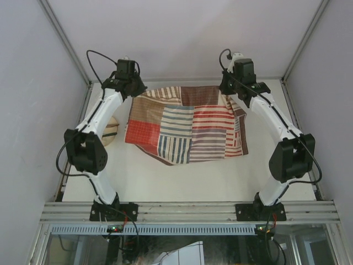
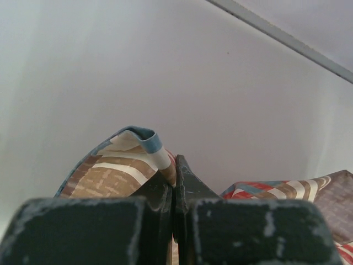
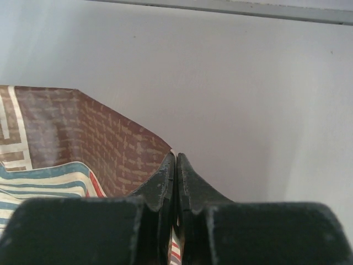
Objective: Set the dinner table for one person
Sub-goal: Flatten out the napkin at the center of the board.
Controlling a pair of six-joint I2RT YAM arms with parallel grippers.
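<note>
From above, a large matte white rectangular tabletop edged with aluminium rails fills the view and lies under everything else. Its near strip at 6 o'clock, just past the two arm bases, is bare.

At 9 o'clock, tucked beneath the left arm, sits a round tan wooden-looking object, perhaps a bowl or plate. The arm hides most of it, so I cannot tell whether it holds anything.

In the middle hangs a red, brown and blue striped patchwork cloth placemat, its near edge sagging and rumpled toward the tabletop.

Farther back, at 11 o'clock, the left gripper is pinched tight on the placemat's far left corner, with cloth curling over its black fingers. At 1 o'clock the right gripper is likewise clamped on the far right corner.

Holding the two far corners apart probably serves to stretch the cloth so it can be laid flat, a step not yet done.
</note>
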